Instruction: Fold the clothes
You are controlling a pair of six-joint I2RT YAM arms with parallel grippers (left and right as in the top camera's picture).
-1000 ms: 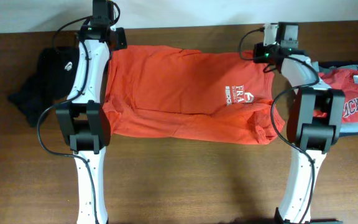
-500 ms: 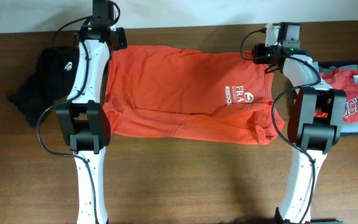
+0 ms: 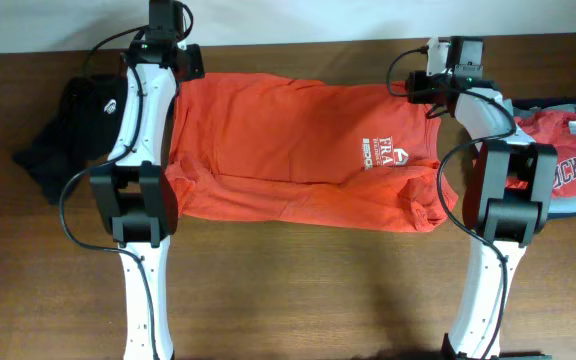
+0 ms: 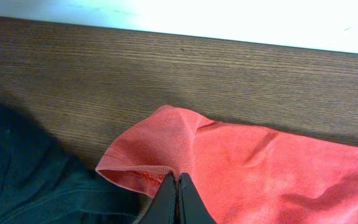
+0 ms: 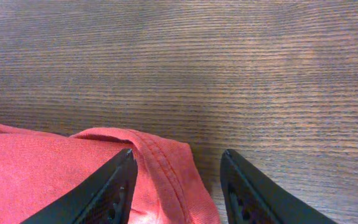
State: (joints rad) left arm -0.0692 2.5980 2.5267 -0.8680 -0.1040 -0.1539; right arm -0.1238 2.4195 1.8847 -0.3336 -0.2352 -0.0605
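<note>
An orange-red T-shirt (image 3: pixel 298 150) with a small white print (image 3: pixel 390 153) lies spread across the table between the two arms. My left gripper (image 4: pixel 178 180) is shut on a raised fold at the shirt's far left corner (image 4: pixel 166 140). At the far right corner, my right gripper (image 5: pixel 179 158) stands open, its fingers (image 5: pixel 114 186) either side of the shirt's hem (image 5: pixel 166 162), which lies loose on the wood. A black garment (image 3: pixel 68 130) is bunched to the left of the left arm, and part of it (image 4: pixel 36 180) shows in the left wrist view.
Another red garment with white letters (image 3: pixel 568 165) lies on a grey-blue piece at the table's right edge. The far table edge (image 4: pixel 179 37) runs just beyond the left gripper. Bare wood (image 3: pixel 308 290) stretches along the front.
My right gripper has opened and let go of the shirt's right corner, which now rests on the table. The left gripper keeps its hold and has not moved.
</note>
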